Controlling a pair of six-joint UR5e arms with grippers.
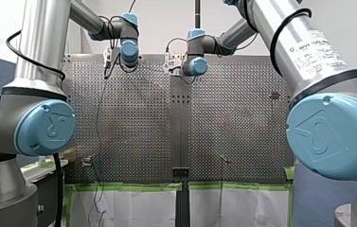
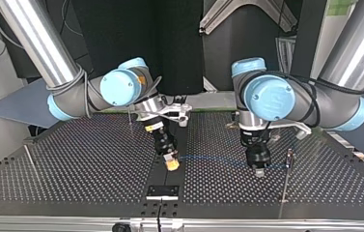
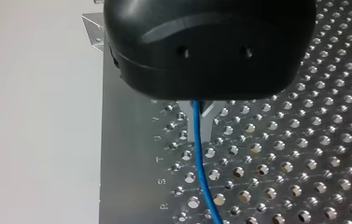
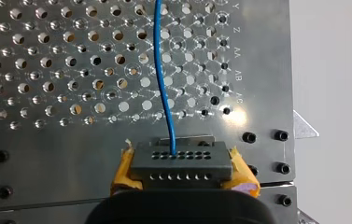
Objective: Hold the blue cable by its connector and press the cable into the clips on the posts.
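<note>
The blue cable [image 2: 213,160] runs low over the perforated table [image 2: 73,159] between my two grippers. My right gripper [image 4: 183,173], with yellow pads [image 4: 243,179], is shut on the grey multi-hole connector [image 4: 180,161]. The cable [image 4: 164,84] leaves the connector's top row and runs ahead over the plate. In the top view the same gripper [image 2: 171,163] stands near the table's middle seam. My left gripper [image 2: 259,170], black with pale fingertips [image 3: 206,128], stands over the cable [image 3: 200,168]. Its fingers are closed around the cable close under the black body.
A thin upright post [image 2: 289,162] stands just beside my left gripper at the top view's right. Another thin rod [image 2: 30,159] stands at that view's left, and a black bracket [image 2: 162,192] sits on the seam. Green tape [image 1: 129,187] lines the table's near edge in the front view.
</note>
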